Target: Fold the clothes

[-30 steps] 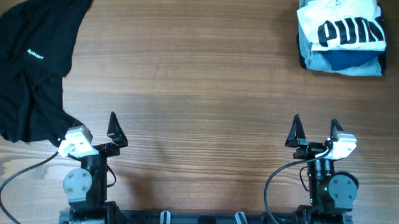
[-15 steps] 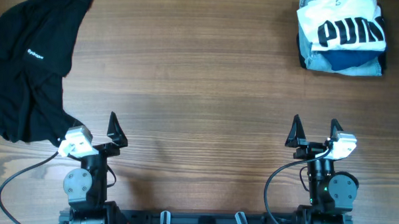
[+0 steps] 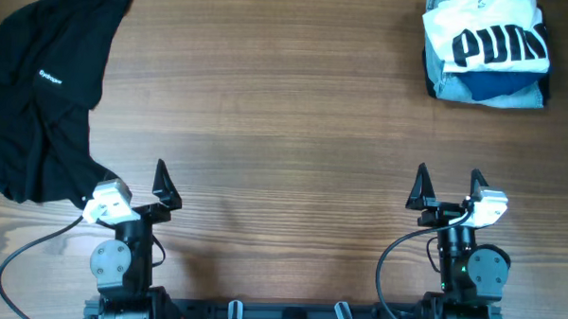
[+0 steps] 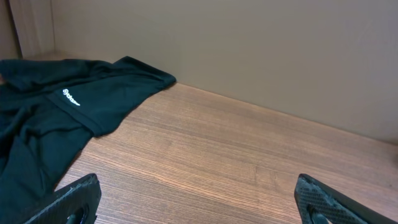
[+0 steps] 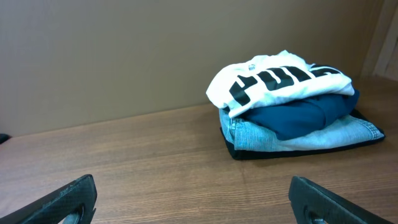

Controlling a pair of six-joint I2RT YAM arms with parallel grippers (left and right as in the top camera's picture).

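Observation:
The clothes [image 3: 40,85] are one black garment lying crumpled at the table's far left, with a small white logo [image 3: 49,76] facing up. It also shows in the left wrist view as the clothes [image 4: 56,118], spread at the left by the back wall. My left gripper [image 3: 134,185] stands open near the front edge, its left side close to the garment's lower end, with nothing between its fingers [image 4: 78,199]. On the front right, my right gripper [image 3: 446,189] is open and empty, and bare wood shows between its fingertips [image 5: 323,199].
A folded pile [image 3: 487,48] sits at the back right: a white shirt with big black letters [image 5: 280,78] on top of blue garments [image 5: 298,124]. A plain wall runs along the table's far edge in both wrist views. Cables loop beside both arm bases.

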